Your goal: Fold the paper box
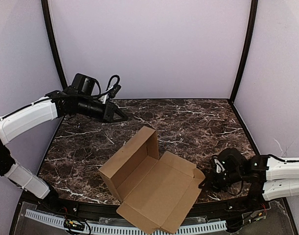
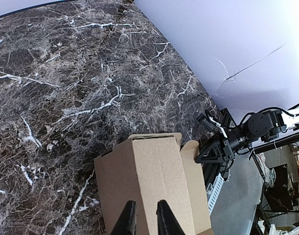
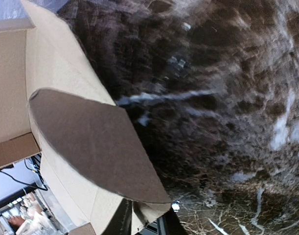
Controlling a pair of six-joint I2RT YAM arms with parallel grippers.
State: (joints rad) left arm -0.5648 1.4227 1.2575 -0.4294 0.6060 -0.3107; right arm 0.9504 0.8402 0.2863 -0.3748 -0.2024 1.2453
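Observation:
The paper box (image 1: 154,188) is brown cardboard, partly folded, at the near middle of the marble table. One long wall stands up on its left and a flat panel hangs over the near edge. My left gripper (image 1: 122,117) hovers high at the back left, away from the box, with its jaws close together and empty. In the left wrist view (image 2: 144,215) it looks down on the box (image 2: 154,186) from afar. My right gripper (image 1: 204,184) is at the box's right corner. In the right wrist view (image 3: 144,223) it is closing on a rounded flap of the box (image 3: 80,142).
The dark marble table (image 1: 198,117) is ringed by lilac walls with black posts at the back corners. A white perforated rail (image 1: 139,227) runs along the near edge under the box's overhanging panel.

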